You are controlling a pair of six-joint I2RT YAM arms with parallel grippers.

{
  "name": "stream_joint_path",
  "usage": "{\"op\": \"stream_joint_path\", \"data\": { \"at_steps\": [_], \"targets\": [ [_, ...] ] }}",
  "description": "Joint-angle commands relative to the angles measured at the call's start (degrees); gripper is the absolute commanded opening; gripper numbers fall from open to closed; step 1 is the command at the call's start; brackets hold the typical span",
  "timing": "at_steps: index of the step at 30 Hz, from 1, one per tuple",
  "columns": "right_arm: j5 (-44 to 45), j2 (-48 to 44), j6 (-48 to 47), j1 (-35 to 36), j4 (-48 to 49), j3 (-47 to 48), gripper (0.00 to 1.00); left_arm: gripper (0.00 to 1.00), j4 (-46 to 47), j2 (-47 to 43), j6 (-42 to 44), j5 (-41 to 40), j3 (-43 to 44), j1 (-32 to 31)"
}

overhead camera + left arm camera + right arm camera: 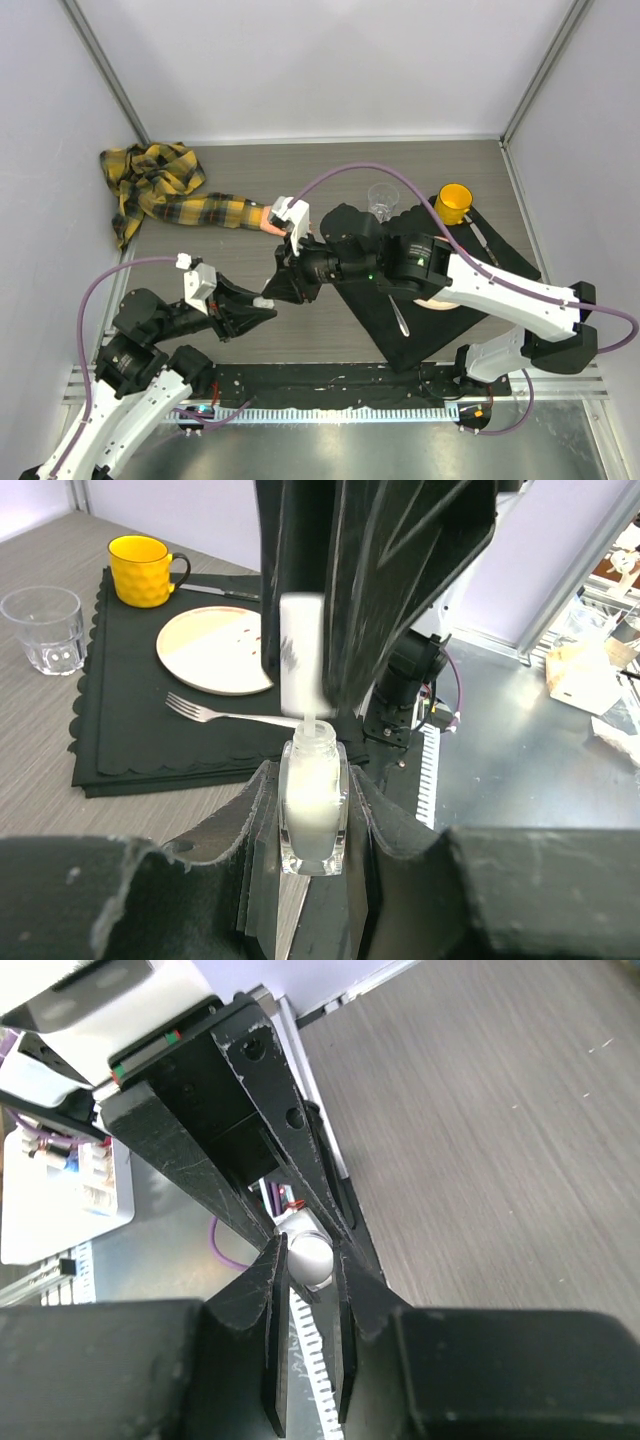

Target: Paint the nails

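Note:
The peach fake hand (272, 227) sticks out of the yellow-black plaid sleeve (165, 190) at the back left. Its nails are too small to make out and are partly hidden by my right wrist. My left gripper (262, 305) is shut on the small clear bottle (313, 805) and holds it upright. My right gripper (281, 288) is directly above it, shut on the white cap (300, 650). The cap is lifted off, and its thin brush stem (311, 720) reaches into the bottle's neck. In the right wrist view the cap's top (308, 1256) sits between my fingers.
A black placemat (400, 335) lies at centre right with a plate (215, 650) and a fork (215, 715) on it. A yellow mug (454, 203) and a clear glass (382, 200) stand at its far side. White walls enclose the table.

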Motion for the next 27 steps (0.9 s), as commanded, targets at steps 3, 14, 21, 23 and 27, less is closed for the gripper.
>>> {"op": "stream_joint_path", "data": {
  "at_steps": [3,14,21,23,27],
  "targets": [
    [3.9,-4.3,-1.6,-0.2,3.3,-0.2,0.00,0.00,2.3,0.7,0.7,0.9,2.4,0.1],
    [3.2,-4.3,-1.6,-0.2,3.3,-0.6,0.00,0.00,2.2,0.9,0.8,0.7,2.4,0.1],
    [3.7,-4.4,-1.6,-0.2,3.3,-0.3,0.00,0.00,2.2,0.8,0.8,0.7,2.4,0.1],
    [3.7,-4.6,-1.5,-0.2,3.2,-0.4,0.00,0.00,2.3,0.8,0.8,0.6,2.4,0.1],
    [2.3,-4.8,-1.4,-0.2,3.5,-0.6,0.00,0.00,2.2,0.9,0.8,0.6,2.4,0.1]
  ]
}}
